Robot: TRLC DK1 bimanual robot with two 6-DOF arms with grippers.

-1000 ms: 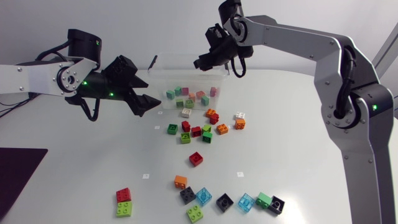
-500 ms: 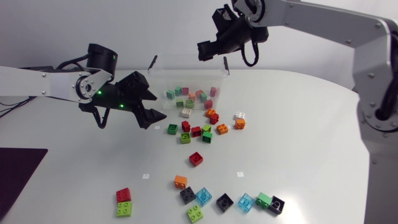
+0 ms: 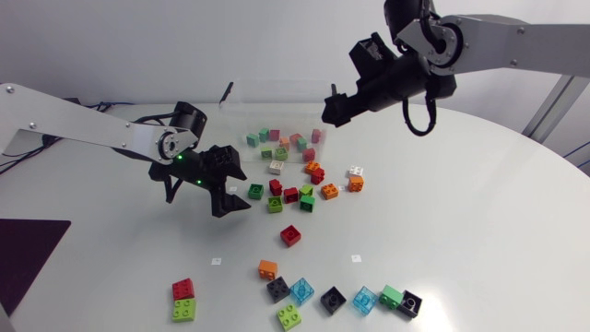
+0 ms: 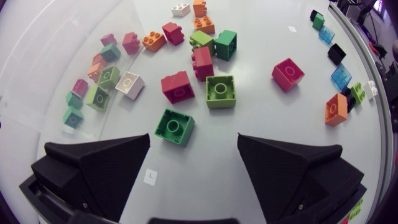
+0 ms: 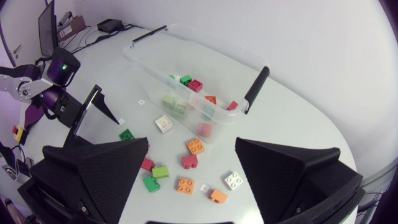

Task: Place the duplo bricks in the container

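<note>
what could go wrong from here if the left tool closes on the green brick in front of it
The green brick sits off centre ahead of the open left tool, nearer one finger, so closing may twist it away. The red brick and lime brick lie close ahead; reaching deeper could shove them.

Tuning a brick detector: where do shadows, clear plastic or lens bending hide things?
Head view: even light, barely any shadow under the left hand; the clear container almost melts into the table. Left wrist view: its wall washes out the bricks inside, and the table edge bows. Right wrist view: the container's black handles mark it clearly.
</note>
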